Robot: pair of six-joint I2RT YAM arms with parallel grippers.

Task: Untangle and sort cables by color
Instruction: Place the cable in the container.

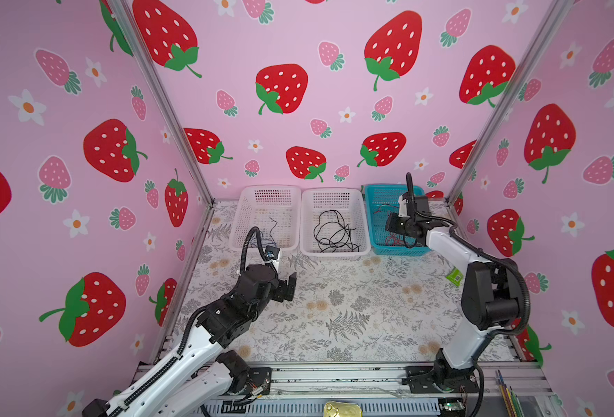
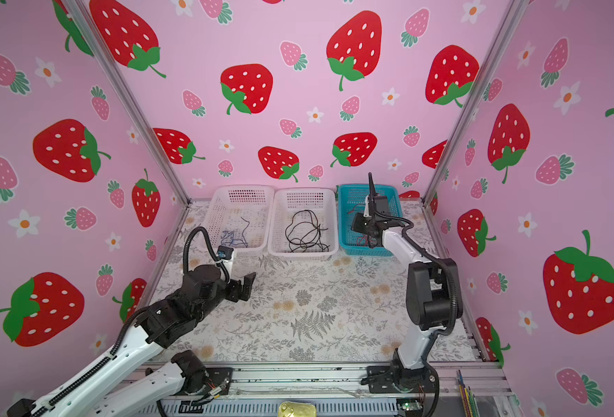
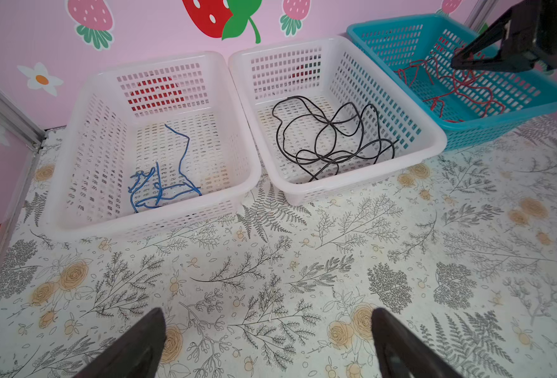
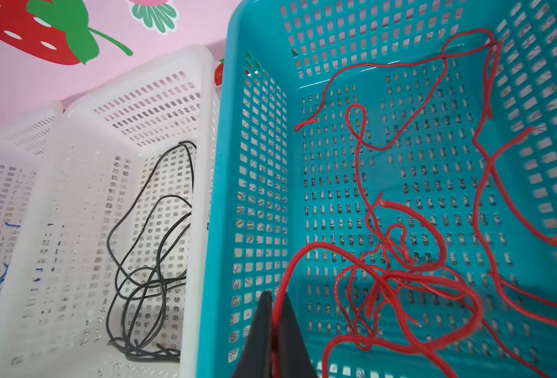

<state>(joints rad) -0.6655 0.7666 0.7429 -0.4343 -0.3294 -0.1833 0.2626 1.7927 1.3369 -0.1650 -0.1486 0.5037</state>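
1. Right gripper (image 4: 275,294) is hanging above the teal basket (image 4: 218,196), its fingers pressed together and pinching a strand of the red cables (image 4: 398,278) that is running between them.
2. The left gripper (image 3: 267,311) is hovering high over the floral table mat (image 3: 303,261), its jaws spread wide and holding nothing, and it is pointing toward the baskets.
3. The red cables are lying in a loose tangle on the teal basket's floor, with a few loops reaching toward its walls.
4. The black cables (image 3: 329,137) are resting coiled in the middle white basket (image 3: 369,176).
5. The blue cables (image 3: 159,193) are sitting in the left white basket (image 3: 139,225), bunched toward its front wall.
6. All three baskets are standing in a row along the strawberry-printed back wall, rims just beside one another. The teal one is sitting at a slight angle to the white pair.
7. The left white basket is sitting near the aluminium frame post (image 3: 5,106) at the mat's left edge.
8. A broad stretch of mat is lying open between the basket fronts and the front rail (image 1: 334,375), with one arm standing at each side of it.
9. A green tag (image 1: 454,276) is lying at the mat's right edge beside the right arm. Its print is showing too small to read.
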